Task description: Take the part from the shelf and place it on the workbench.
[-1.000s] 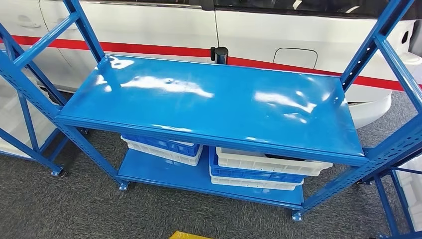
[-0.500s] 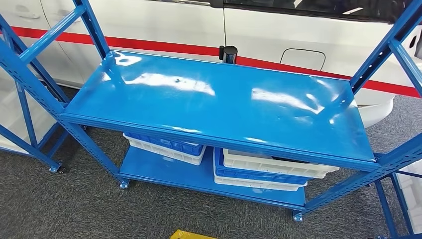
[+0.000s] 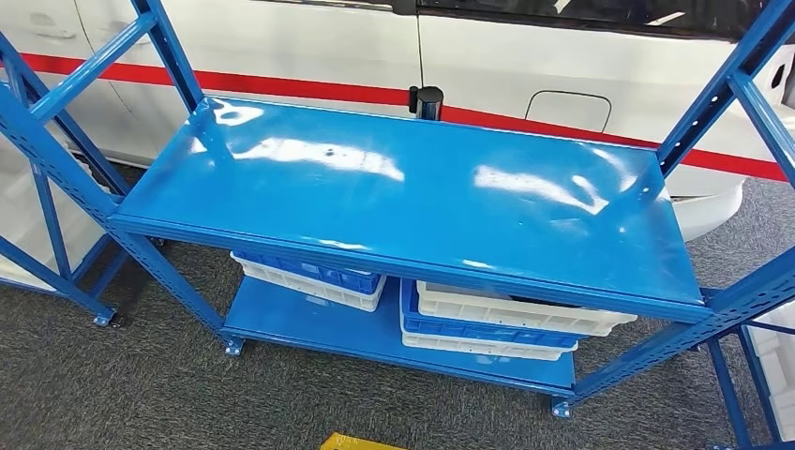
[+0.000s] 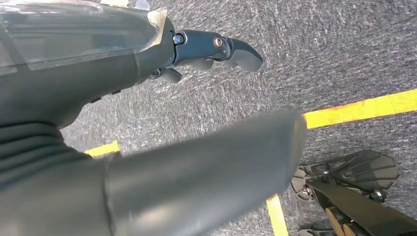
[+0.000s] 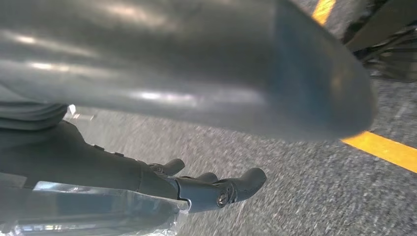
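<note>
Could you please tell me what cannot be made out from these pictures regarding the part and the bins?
- Bin contents: in the head view the upper shelf covers the stacked bins.
- The part: cannot be told; perhaps inside those bins.
- Left hand and right hand: wrist views, fingers overlap one another.

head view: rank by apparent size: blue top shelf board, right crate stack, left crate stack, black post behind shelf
1. blue top shelf board
2. right crate stack
3. left crate stack; both stacks partly hidden by the board, so their order is unsure
4. black post
</note>
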You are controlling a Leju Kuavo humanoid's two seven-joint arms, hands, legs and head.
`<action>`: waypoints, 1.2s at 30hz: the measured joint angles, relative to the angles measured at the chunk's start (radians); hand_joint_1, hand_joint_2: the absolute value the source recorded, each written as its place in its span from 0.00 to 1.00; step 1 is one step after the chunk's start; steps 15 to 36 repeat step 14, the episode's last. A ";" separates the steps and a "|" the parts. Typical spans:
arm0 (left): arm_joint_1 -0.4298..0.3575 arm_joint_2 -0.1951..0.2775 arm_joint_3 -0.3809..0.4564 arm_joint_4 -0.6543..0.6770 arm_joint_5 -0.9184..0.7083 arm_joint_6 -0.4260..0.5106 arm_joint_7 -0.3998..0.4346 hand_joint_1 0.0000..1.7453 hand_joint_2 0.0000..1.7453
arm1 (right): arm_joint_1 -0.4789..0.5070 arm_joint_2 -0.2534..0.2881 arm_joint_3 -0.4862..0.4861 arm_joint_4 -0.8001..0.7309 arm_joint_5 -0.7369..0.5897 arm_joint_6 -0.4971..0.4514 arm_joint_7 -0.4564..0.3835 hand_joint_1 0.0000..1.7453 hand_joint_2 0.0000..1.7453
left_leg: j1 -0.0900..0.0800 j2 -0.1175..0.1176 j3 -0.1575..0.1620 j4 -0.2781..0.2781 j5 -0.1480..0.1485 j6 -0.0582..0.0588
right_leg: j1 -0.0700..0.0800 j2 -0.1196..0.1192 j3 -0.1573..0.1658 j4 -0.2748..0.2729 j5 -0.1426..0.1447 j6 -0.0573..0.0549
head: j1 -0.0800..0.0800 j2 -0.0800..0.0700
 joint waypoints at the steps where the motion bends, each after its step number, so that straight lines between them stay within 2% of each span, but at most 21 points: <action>1: 0.003 0.002 -0.014 -0.003 0.022 0.001 0.003 0.00 0.00 | 0.004 0.001 0.002 -0.004 -0.025 -0.002 -0.004 0.00 0.00 | 0.000 0.000 0.000 0.000 0.000 0.000 | 0.000 0.000 0.000 0.000 0.000 0.001 | 0.000 0.000; 14: 0.053 0.024 -0.210 -0.046 0.315 0.022 0.039 0.00 0.00 | 0.053 0.010 0.038 -0.058 -0.362 -0.025 -0.063 0.00 0.00 | 0.000 0.000 0.001 -0.003 0.000 -0.001 | 0.000 0.000 0.000 0.000 -0.002 0.001 | 0.000 0.000; 36: 0.053 0.024 -0.210 -0.046 0.315 0.022 0.039 0.00 0.00 | 0.053 0.010 0.038 -0.058 -0.362 -0.025 -0.063 0.00 0.00 | 0.000 0.000 0.001 -0.003 0.000 -0.001 | 0.000 0.000 0.000 0.000 -0.002 0.001 | 0.000 0.000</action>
